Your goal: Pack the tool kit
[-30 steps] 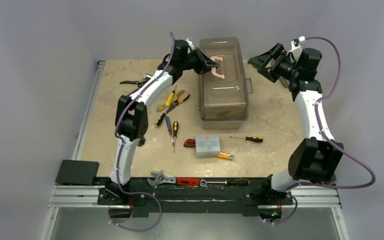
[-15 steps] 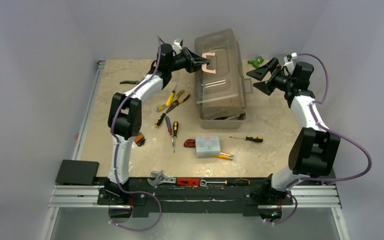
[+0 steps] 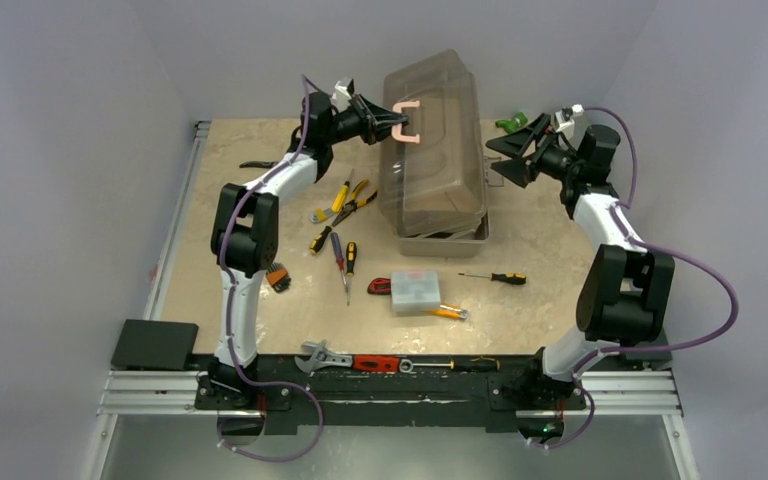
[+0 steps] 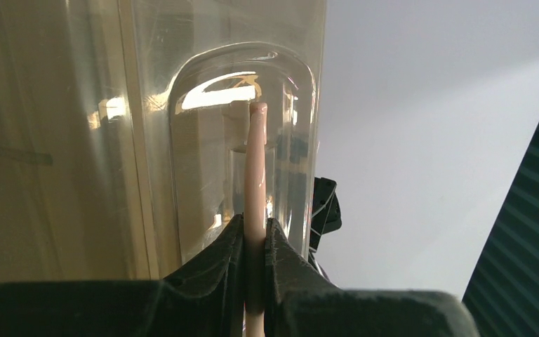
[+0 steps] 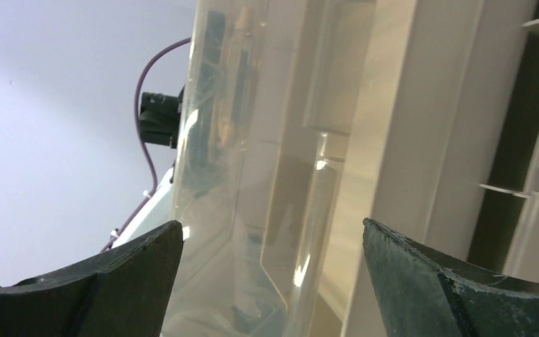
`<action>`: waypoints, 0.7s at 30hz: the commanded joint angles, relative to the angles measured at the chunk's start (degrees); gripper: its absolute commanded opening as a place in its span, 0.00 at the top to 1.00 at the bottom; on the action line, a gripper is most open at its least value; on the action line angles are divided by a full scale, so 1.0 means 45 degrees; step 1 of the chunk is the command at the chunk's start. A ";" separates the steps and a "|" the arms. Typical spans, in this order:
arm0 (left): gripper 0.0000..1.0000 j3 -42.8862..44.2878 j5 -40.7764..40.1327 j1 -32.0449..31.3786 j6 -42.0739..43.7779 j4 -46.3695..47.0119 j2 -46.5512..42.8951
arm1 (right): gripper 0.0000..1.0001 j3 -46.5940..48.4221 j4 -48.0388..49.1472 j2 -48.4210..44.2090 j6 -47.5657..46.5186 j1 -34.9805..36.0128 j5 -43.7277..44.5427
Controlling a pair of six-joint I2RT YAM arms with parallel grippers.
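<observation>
Toolbox (image 3: 438, 160) long axis front-to-back, left claw (image 3: 394, 118) clamped on handle (image 4: 256, 161), right claw (image 5: 272, 230) apart.

The lid (image 3: 440, 150) is smoky translucent, its handle (image 3: 411, 107) pale pink, the toolbox (image 3: 445, 245) beige — screwdrivers (image 3: 321, 239) yellow-and-black.

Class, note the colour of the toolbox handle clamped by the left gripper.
Pale pink; the handle shows best in the left wrist view, inside the left gripper.
</observation>
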 commanded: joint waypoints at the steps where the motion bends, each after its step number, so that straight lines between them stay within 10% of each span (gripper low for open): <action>1: 1.00 0.0195 0.0177 0.0177 -0.1325 0.2878 -0.0739 | 0.02 0.0283 0.1292 -0.0158 0.0811 0.0446 -0.0742; 14: 1.00 -0.0067 0.0568 0.0406 -0.1077 0.2791 -0.0938 | 0.09 0.0661 0.3018 -0.0099 0.2559 0.1073 -0.1014; 21: 0.85 -0.0025 0.0694 0.0454 0.2087 -0.1125 -0.1841 | 0.11 0.1056 0.3796 0.0139 0.3152 0.1798 -0.0877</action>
